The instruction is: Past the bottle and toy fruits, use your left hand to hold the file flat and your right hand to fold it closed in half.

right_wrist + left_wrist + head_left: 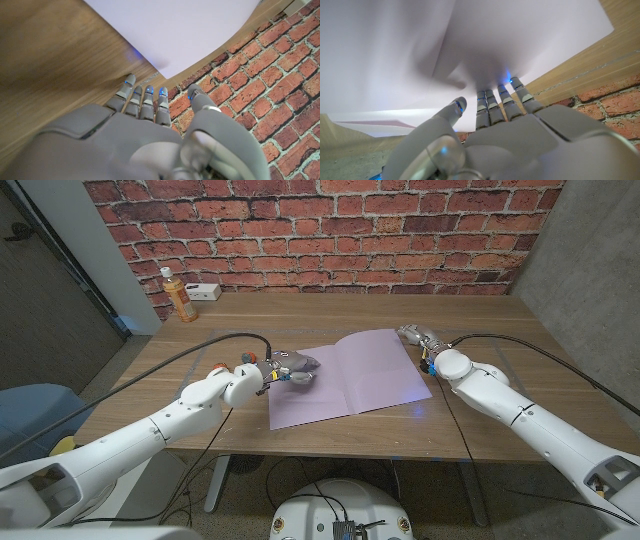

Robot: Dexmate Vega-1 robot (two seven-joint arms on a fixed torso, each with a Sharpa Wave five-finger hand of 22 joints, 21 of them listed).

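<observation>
A pale lavender file (345, 380) lies open on the wooden table, its crease running away from me. My left hand (290, 370) reaches onto the file's left half, fingers stretched out with the fingertips (492, 97) on the sheet (470, 45). My right hand (420, 338) is by the file's far right corner, holding nothing. Its straight fingers (142, 97) point along the bare wood just short of the file's edge (165, 65). An orange bottle (180, 295) stands at the table's far left, well clear of both hands.
A small white box (206, 292) lies beside the bottle against the brick wall (330, 230). Black cables (215, 345) cross the table's left side, and another trails from the right arm. Bare wood (480, 315) lies to the right of the file.
</observation>
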